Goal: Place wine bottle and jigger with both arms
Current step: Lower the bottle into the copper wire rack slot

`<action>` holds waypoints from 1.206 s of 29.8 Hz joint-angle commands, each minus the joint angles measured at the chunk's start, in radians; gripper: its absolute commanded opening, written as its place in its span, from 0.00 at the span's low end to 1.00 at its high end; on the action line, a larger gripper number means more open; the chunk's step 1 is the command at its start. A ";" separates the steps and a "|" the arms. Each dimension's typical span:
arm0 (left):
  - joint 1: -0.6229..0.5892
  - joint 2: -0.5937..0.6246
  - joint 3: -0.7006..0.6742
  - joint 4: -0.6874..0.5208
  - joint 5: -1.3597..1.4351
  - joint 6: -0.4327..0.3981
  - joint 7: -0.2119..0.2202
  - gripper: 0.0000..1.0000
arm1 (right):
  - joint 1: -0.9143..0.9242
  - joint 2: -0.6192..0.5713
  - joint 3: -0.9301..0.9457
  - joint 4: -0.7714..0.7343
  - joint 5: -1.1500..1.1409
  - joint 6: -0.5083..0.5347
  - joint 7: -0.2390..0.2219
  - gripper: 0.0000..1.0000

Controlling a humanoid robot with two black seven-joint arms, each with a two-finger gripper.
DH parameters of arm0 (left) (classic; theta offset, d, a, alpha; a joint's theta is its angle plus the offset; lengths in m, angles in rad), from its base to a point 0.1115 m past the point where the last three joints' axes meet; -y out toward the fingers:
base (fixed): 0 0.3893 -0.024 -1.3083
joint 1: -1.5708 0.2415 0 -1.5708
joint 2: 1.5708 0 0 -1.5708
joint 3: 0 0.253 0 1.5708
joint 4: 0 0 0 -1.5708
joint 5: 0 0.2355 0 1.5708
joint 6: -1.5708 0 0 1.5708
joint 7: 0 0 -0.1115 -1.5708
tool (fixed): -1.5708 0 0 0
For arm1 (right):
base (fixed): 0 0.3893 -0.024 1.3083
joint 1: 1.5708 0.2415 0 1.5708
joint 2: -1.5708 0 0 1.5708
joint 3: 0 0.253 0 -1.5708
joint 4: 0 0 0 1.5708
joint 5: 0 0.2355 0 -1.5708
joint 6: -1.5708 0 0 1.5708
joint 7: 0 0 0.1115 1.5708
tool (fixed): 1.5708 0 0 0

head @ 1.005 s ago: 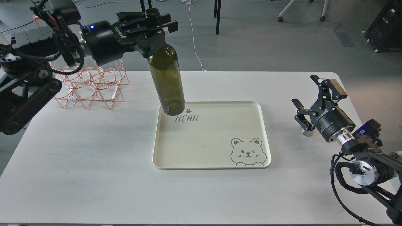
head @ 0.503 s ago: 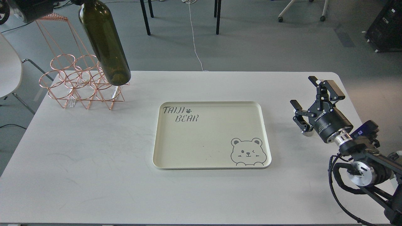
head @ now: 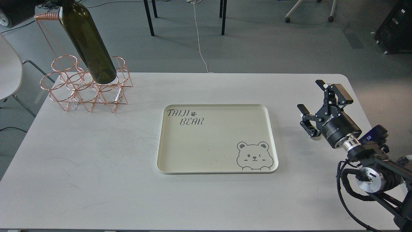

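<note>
The bottle (head: 87, 42) has moved from above the tray (head: 270, 135) to hang tilted over the rack (head: 87, 87) at upper left, its holding left hand out of frame, while the open right hand (head: 317, 108) is next to the jigger (head: 316, 137) at right.

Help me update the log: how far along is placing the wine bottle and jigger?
Nothing looks placed yet. In hand: the wine bottle hangs tilted above the copper rack, its neck and holder out of frame. The right gripper is open next to the jigger, mostly hidden behind a finger. Left: grasping the jigger and setting both down.
</note>
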State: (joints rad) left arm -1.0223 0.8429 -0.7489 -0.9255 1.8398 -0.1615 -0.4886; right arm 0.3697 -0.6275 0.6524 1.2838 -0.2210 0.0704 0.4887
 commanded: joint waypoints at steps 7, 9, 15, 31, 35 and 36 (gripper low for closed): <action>0.001 -0.021 0.028 0.059 -0.007 0.020 0.000 0.05 | 0.000 0.000 0.000 0.000 0.000 -0.001 0.000 0.99; 0.001 -0.027 0.031 0.060 -0.007 0.022 0.000 0.05 | 0.000 0.000 0.000 0.000 0.000 0.000 0.000 0.99; -0.001 -0.050 0.042 0.111 -0.008 0.039 0.000 0.05 | 0.000 0.000 0.000 0.000 0.000 0.000 0.000 0.99; 0.001 -0.068 0.043 0.149 -0.008 0.046 0.000 0.06 | 0.000 0.002 0.000 0.002 0.000 0.000 0.000 0.99; 0.005 -0.076 0.045 0.151 -0.008 0.048 0.000 0.06 | -0.005 0.002 0.001 0.000 0.000 0.000 0.000 0.99; 0.007 -0.076 0.046 0.151 -0.008 0.049 0.000 0.06 | -0.006 0.002 0.001 0.000 0.000 0.000 0.000 0.99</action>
State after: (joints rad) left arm -1.0213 0.7705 -0.7048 -0.7753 1.8310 -0.1130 -0.4890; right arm 0.3686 -0.6263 0.6532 1.2848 -0.2209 0.0705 0.4887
